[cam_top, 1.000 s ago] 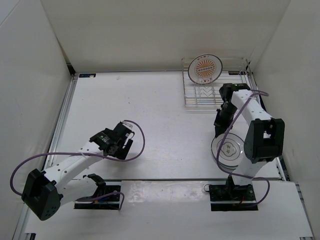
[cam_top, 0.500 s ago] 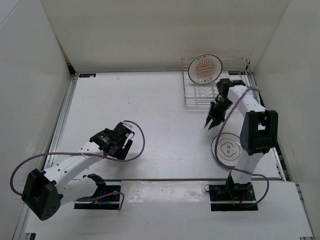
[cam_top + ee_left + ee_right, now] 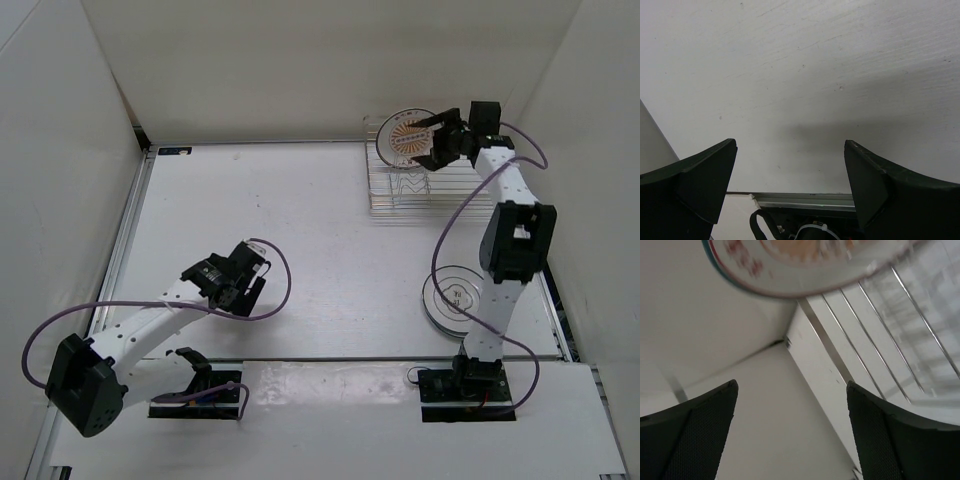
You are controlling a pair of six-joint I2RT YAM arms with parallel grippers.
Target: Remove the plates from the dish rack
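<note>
Swung from the unloaded plate (image 3: 455, 297) to the far-right dish rack (image 3: 400, 197), the right hand (image 3: 428, 142), spread open, faces the upright orange-centred plate (image 3: 400, 133): stiff, glossy and breakable, probably best pinched at its upper rim.

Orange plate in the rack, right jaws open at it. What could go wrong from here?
1. The orange plate stands upright in the rack, and the right wrist view shows its rim past the open right jaws, not between them. Closing now could miss or clip the rim.
2. Rack wires run right beside the jaws. One could catch and drag the rack.
</note>
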